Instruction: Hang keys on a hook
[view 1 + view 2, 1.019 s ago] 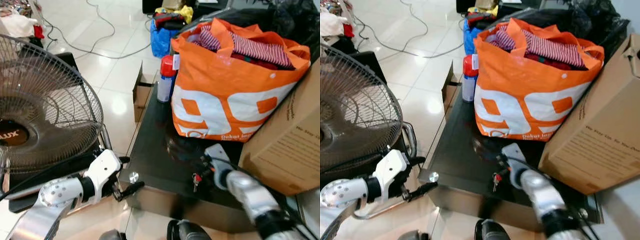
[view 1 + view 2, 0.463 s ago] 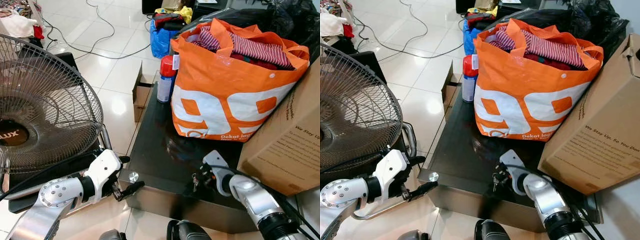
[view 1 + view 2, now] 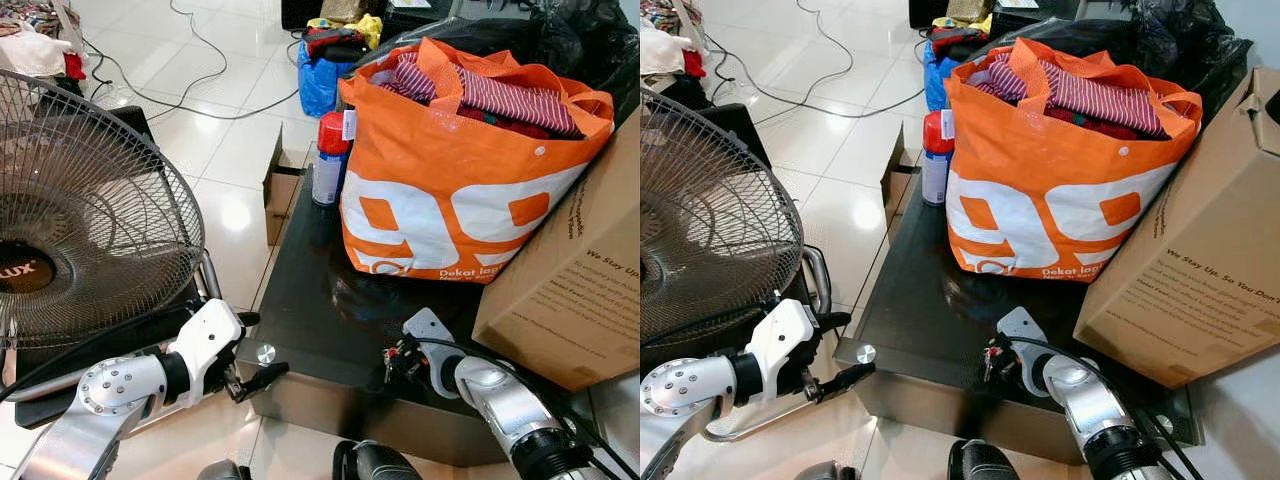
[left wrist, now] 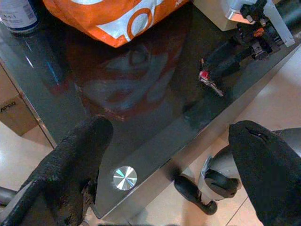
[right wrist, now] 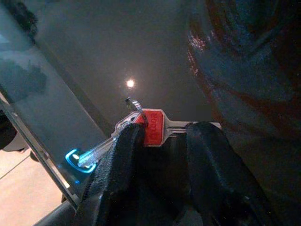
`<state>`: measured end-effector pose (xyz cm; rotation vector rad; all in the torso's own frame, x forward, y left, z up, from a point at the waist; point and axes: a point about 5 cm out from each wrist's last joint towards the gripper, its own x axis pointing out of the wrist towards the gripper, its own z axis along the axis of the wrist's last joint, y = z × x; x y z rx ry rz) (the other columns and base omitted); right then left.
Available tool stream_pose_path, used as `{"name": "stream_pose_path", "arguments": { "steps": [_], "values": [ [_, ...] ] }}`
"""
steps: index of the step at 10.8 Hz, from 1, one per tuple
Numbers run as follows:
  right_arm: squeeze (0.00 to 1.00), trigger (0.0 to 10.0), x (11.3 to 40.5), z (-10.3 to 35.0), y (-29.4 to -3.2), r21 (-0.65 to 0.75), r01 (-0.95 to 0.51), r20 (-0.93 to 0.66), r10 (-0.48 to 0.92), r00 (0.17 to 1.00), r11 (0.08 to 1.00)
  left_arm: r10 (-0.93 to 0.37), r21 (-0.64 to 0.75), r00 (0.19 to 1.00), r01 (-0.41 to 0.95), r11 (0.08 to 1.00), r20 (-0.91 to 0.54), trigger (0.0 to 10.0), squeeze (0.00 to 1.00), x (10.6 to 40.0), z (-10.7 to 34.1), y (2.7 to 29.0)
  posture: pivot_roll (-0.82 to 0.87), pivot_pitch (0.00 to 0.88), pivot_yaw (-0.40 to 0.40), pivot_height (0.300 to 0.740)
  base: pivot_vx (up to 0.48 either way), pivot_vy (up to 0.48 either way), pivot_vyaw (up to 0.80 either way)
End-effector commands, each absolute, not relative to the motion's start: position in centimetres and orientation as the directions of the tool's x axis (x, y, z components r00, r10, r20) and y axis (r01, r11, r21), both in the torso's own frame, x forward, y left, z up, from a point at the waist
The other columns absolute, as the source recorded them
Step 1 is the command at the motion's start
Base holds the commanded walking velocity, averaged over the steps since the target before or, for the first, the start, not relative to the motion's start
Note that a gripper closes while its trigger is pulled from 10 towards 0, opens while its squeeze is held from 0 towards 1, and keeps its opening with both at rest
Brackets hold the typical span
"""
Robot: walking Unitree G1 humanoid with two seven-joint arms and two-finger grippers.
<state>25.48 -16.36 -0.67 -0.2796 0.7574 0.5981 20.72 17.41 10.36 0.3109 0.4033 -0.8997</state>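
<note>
Black fingertips [image 5: 129, 141] of the right gripper [image 5: 162, 141] are open over the keys [image 5: 151, 126], bunch lying on the dark glass table [image 3: 310, 300] near its front edge. Risk: no grip yet, fingers still apart; a swing or a knock on the glass could twist the bunch loose and drop it over the edge. Long axis of the red key runs across the fingers, roughly flat, ring end toward the lit blue fob; blade points away from the fob. Left gripper [image 4: 169, 155] spread wide, idle beside the table corner. No hook visible.
</note>
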Motion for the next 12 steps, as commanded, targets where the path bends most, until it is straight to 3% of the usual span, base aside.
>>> {"name": "stream_pose_path", "arguments": {
  "steps": [1, 4, 12],
  "values": [
    [0.00, 10.0, 25.2, -1.1, -16.8, -0.026, -0.582, -0.729, 0.383, 0.568, 0.812, -0.684, 0.094, 0.555, 0.804, 0.587, -0.473, 10.0, 0.00, 20.6, 10.2, 17.5, -0.01, 0.110, -0.079, 0.740, 0.000, 0.000, 0.00],
    [0.00, 10.0, 25.7, -0.2, -16.6, -0.015, -0.595, -0.684, 0.426, 0.592, 0.804, -0.683, 0.096, 0.556, 0.804, 0.588, -0.473, 10.0, 0.00, 20.6, 10.2, 17.5, -0.01, 0.108, -0.078, 0.740, 0.000, 0.000, 0.00],
    [0.00, 9.8, 25.4, -0.9, -15.3, -0.008, -0.621, -0.696, 0.442, 0.566, 0.784, -0.685, 0.099, 0.555, 0.806, 0.584, -0.472, 10.0, 0.00, 20.8, 10.3, 17.4, -0.01, 0.103, -0.079, 0.740, 0.000, 0.000, 0.00]
  ]
}}
